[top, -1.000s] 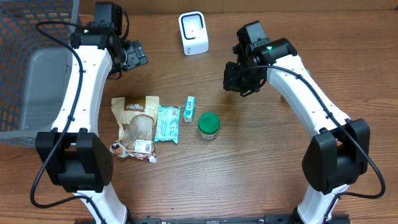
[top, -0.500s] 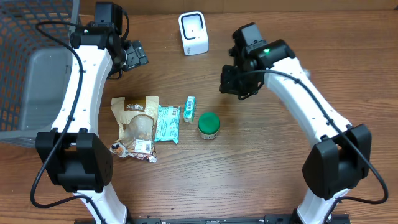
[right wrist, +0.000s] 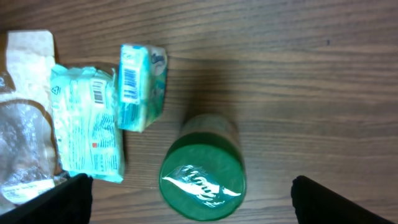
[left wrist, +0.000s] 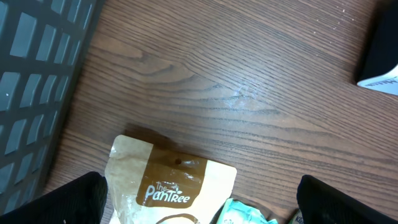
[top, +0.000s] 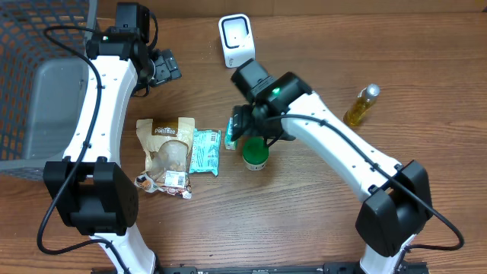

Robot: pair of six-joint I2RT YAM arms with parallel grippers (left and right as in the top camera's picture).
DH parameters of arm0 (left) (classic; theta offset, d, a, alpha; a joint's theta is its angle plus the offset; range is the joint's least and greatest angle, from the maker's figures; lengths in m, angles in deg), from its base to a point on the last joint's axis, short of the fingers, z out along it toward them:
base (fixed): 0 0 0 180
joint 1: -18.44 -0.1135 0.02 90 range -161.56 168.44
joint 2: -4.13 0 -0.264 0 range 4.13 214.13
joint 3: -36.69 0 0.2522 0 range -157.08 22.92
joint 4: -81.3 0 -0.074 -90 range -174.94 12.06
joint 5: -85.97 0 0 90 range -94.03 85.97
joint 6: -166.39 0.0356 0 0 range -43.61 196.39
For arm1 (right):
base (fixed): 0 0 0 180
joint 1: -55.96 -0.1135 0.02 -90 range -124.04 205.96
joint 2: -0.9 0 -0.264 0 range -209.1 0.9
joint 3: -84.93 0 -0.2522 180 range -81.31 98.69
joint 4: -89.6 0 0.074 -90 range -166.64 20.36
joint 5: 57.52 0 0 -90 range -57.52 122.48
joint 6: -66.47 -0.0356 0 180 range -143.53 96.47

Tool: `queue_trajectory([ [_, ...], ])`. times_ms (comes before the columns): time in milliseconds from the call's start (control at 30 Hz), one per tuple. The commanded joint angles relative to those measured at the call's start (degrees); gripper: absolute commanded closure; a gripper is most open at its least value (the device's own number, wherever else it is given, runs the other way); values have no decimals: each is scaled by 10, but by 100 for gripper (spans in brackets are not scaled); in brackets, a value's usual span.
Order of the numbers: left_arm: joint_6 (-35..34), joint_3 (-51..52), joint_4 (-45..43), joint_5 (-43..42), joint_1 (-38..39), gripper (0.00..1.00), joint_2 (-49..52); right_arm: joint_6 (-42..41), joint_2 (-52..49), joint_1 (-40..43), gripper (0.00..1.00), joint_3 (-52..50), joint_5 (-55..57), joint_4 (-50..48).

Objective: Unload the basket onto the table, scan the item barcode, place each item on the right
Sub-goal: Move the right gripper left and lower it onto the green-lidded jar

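Observation:
A white barcode scanner [top: 237,40] stands at the back of the table. In a row in front of it lie a brown Pantree pouch [top: 167,148], a teal packet [top: 204,151], a small teal box [top: 232,132] and a green-lidded jar [top: 256,155]. My right gripper [top: 253,135] hangs open directly over the jar [right wrist: 201,177], one finger on each side and nothing held; the box [right wrist: 142,87] shows a barcode. My left gripper [top: 169,68] is open and empty at the back left, above the pouch [left wrist: 168,186].
A yellow bottle [top: 361,105] stands on the table at the right. A dark mesh basket [top: 38,76] fills the left edge, also seen in the left wrist view as the basket [left wrist: 31,93]. Bare wood lies in front of the items.
My right arm swung left from beside the scanner to above the green jar, and its jaws opened. The yellow bottle it had covered now shows. The left arm has not moved.

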Motion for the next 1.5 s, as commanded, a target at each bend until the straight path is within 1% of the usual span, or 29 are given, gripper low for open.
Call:
queue_trajectory([
  [0,-6,-11,0,-3,0,0,-8,-29,21,-9,0,-1,33,0],
  [200,-6,-11,0,-3,0,0,-8,-58,20,-10,0,-32,44,-5],
  [367,-6,-11,0,-3,0,0,-8,-58,20,-10,0,-71,41,-39],
  [633,-6,-11,0,-3,0,0,-8,-58,20,-10,0,-101,39,-67],
  [800,-6,-11,0,-3,0,0,-8,-58,20,-10,0,-130,12,-106],
  [1000,-6,-11,0,-3,0,0,-8,-56,20,-10,0,-158,22,-134],
  [1133,-6,-11,0,-3,0,0,-8,-56,20,-10,4,-168,22,-139],
  [1167,-6,-11,0,-3,0,0,-8,-56,20,-10,7,-168,22,-139],
  [1200,-6,-11,0,-3,0,0,-8,-56,20,-10,13,-168,22,-139],
  [1267,-6,-11,0,-3,0,0,-8,-56,20,-10,20,-168,22,-140],
  [1400,-6,-11,0,-3,0,0,-8,-56,20,-10,25,-168,22,-139],
  [1467,-6,-11,0,-3,0,0,-8,-56,20,-10,26,-168,22,-139],
])
